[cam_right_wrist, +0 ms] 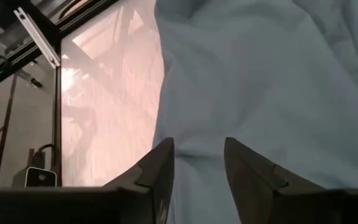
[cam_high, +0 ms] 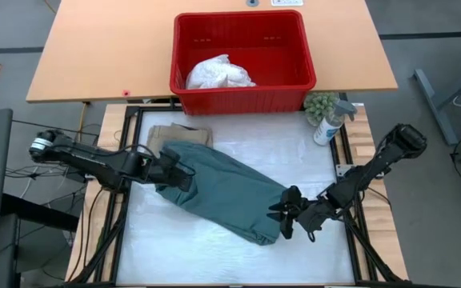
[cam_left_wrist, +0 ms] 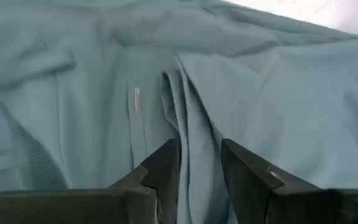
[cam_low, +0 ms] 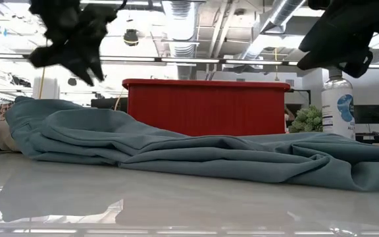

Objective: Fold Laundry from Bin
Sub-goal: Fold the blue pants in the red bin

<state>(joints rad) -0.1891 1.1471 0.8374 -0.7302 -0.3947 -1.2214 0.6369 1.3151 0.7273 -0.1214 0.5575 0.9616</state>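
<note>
Red bin (cam_high: 242,58) and spray bottle (cam_high: 327,124) behind; teal shirt (cam_high: 229,190) beneath both slightly parted grippers (cam_high: 184,174) (cam_high: 286,214), seemingly ungripped.

Left arm (cam_high: 94,160) reaching in low from the left side, elbow bent, forearm running toward centre. Left gripper (cam_high: 184,174) pointing inward, fingers (cam_left_wrist: 163,171) standing a narrow gap apart, nothing clamped between them in the left wrist view. Right arm (cam_high: 374,168) angling down from the right rear, wrist dropping toward the front. Right gripper (cam_high: 288,214) facing the left one, fingers (cam_right_wrist: 160,168) parted, nothing between them in the right wrist view. Both grippers hanging above table level in the low view, well apart from each other.
</note>
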